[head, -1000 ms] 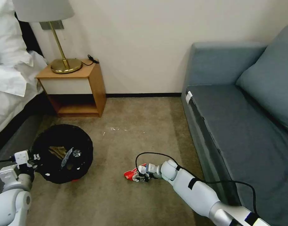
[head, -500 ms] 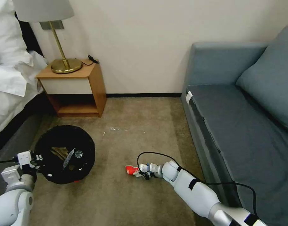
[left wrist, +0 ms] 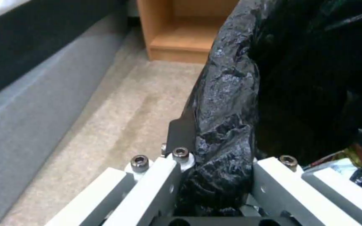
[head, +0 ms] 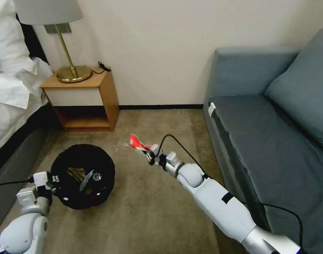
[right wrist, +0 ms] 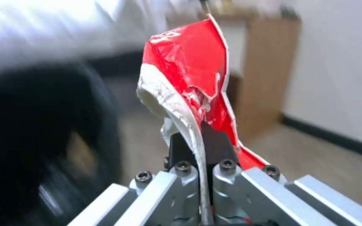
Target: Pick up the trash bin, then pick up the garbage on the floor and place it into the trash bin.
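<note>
Head view: right pincer (head: pixel 149 154), arm outstretched, clamps red-white wrapper (head: pixel 136 142) aloft; left pincer (head: pixel 52 180) grips trash bin (head: pixel 83 176) rim.

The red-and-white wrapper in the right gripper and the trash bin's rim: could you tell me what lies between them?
Nothing: in the head view, bare carpet separates the red-white wrapper, pinched in the right gripper, from the trash bin.

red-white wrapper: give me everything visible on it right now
The crinkled, glossy red-and-white plastic wrapper is red on its broad face with a white curled edge, and a little white print near the top. It is pinched at its lower end in the shut right tool, held in the air above the carpet, to the right of the black-bagged round trash bin.
</note>
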You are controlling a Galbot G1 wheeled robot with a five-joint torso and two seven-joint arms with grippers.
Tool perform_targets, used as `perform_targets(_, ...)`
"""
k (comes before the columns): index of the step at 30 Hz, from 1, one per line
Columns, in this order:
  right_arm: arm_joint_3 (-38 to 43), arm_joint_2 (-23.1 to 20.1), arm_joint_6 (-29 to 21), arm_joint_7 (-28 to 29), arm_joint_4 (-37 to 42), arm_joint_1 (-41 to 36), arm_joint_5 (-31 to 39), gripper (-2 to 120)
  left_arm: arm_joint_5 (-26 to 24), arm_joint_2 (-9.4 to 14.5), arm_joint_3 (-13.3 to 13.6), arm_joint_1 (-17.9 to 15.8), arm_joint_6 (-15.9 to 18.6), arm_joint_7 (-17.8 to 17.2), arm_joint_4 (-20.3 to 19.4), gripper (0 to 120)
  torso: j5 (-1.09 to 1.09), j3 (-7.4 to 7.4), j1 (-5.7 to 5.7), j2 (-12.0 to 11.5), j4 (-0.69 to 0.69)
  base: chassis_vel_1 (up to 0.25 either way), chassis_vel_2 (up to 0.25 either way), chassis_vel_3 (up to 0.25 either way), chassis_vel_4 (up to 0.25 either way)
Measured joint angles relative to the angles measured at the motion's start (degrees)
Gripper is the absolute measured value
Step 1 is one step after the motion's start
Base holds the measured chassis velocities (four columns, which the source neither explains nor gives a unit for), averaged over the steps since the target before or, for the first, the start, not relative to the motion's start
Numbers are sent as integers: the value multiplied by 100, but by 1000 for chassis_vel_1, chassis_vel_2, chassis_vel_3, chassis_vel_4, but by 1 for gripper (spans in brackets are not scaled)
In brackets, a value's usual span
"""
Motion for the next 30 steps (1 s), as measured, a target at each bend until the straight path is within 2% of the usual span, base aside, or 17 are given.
perform_targets(2, -202, 97, 275, -48, 138, 6, 464, 0, 9, -38, 56, 15, 0, 1, -54, 4, 0, 0, 0, 0, 0, 0, 0, 0, 0)
perform_targets(4, -241, 122, 319, -73, 154, 6, 532, 0, 11, -45, 67, 19, 0, 1, -65, 4, 0, 0, 0, 0, 0, 0, 0, 0, 0)
perform_targets(5, -507, 282, 562, -231, 191, 6, 747, 0, 17, -69, 112, 50, 0, 1, -130, 4, 0, 0, 0, 0, 1, 0, 0, 0, 0)
perform_targets(6, -507, 282, 562, -231, 191, 6, 747, 0, 17, -69, 112, 50, 0, 1, -130, 4, 0, 0, 0, 0, 1, 0, 0, 0, 0)
perform_targets(7, -869, 429, 844, -277, 72, 52, 842, 0, 26, -76, 136, 91, 0, 0, -208, 4, 0, 0, 0, 0, 1, 0, 0, 0, 0)
perform_targets(11, -1335, 614, 1077, -275, -235, 161, 782, 0, 32, -123, 188, 162, 8, 2, -374, 4, 0, 0, 0, 0, 2, 0, 0, 0, 0)
perform_targets(21, -1659, 632, 928, -61, -379, 149, 624, 1, 124, -232, 298, 304, 19, 8, -627, 4, 1, 0, 0, 0, 1, 0, 0, 0, 0)
perform_targets(23, -1667, 570, 678, -6, -257, 104, 695, 10, 124, -232, 299, 323, 19, 9, -661, 4, 1, 0, 0, 0, 1, 0, 0, 0, 0)
perform_targets(24, -1667, 570, 678, -6, -257, 104, 695, 10, 124, -232, 299, 323, 19, 9, -661, 4, 1, 0, 0, 0, 1, 0, 0, 0, 0)
perform_targets(25, -1668, 520, 494, 16, -152, 70, 776, 17, 124, -225, 295, 325, 19, 11, -670, 4, 1, 0, 0, 0, 0, 0, 0, 0, 0)
perform_targets(26, -1668, 514, 473, 19, -140, 67, 787, 17, 123, -224, 295, 325, 19, 12, -671, 4, 1, 0, 0, 0, 0, 0, 0, 0, 0)
perform_targets(27, -1668, 474, 334, 47, -37, 48, 864, 26, 122, -218, 289, 328, 19, 13, -676, 4, 1, 0, 0, 0, 0, 0, 0, 0, 0)
perform_targets(30, -1667, 457, 267, 53, 17, 47, 898, 32, 122, -218, 289, 333, 19, 14, -676, 4, 1, 0, 0, 0, 0, 0, 0, 0, 0)
